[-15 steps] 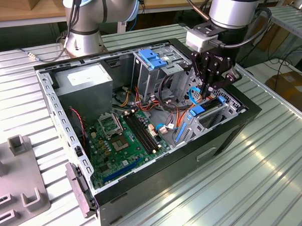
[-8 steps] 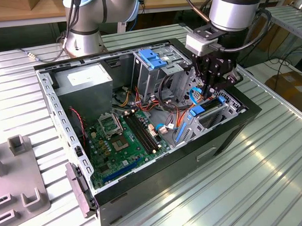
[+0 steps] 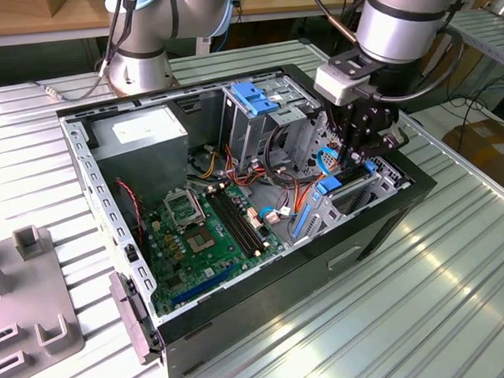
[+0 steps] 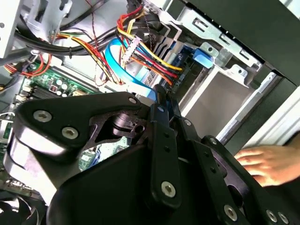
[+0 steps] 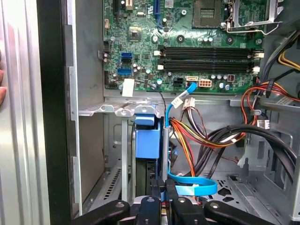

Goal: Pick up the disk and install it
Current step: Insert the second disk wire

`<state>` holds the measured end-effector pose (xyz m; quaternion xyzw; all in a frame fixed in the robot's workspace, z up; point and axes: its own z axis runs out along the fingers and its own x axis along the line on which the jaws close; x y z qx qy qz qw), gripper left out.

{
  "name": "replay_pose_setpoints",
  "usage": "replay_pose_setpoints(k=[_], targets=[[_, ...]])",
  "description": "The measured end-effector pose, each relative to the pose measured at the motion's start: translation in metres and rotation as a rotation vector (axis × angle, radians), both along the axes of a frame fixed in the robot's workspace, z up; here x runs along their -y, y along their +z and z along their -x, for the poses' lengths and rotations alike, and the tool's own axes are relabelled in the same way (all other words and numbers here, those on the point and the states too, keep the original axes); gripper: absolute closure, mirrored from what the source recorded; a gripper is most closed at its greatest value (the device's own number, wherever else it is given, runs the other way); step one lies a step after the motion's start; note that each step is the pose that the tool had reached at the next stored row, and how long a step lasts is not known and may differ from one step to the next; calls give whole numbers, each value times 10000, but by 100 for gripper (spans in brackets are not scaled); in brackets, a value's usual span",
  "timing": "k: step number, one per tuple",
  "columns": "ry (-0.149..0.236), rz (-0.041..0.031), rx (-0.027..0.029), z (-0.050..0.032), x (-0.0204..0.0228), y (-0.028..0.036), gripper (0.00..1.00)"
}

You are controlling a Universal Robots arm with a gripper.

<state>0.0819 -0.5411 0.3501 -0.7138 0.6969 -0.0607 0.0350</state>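
Black claw [image 5: 161, 199] fingers pressed together, clamped on the edge of the disk [image 5: 149, 140], which stands on edge in the drive bay of the open computer case [image 3: 387, 221] on the exterior view's right. Blue flat cable [image 5: 192, 185] loops just beside the claw. Green motherboard [image 3: 204, 237] lies inside the case. A hand [image 4: 269, 161] rests on the desk [image 3: 425, 315] beside the case.

Case [image 3: 387, 225]: black matt outer panels, bare silver sheet metal inside. Table [image 3: 457, 297]: ribbed glossy aluminium. Motherboard [image 3: 200, 237]: green matt board. Gripper [image 4: 161, 110]: black matt metal links, shiny screws. Flat cable [image 5: 194, 187]: smooth blue plastic. Bracket [image 3: 252, 97]: blue plastic.
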Motion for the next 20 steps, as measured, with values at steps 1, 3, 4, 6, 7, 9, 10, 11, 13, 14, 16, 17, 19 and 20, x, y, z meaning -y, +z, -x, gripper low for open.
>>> replay_pose_setpoints(k=[1,3,4,6,7,9,10,11,13,14,16,17,19,20], targets=[[0,-84,-1,0,17,0,84],[0,-130,0,0,58,-9,84],[0,-133,0,1,69,-13,84],[0,-134,0,0,75,-16,84],[0,-149,-1,0,78,-16,84],[2,-383,0,-1,90,-17,84],[-1,-503,0,0,107,-17,84],[-2,-513,0,0,119,-17,84],[-6,-514,0,0,141,-19,84],[-7,-515,0,-1,146,-20,84],[-12,-517,0,-5,152,-21,84],[-14,-516,0,-5,155,-21,84],[-24,-516,0,-10,168,-22,84],[-29,-516,0,-13,176,-22,84]])
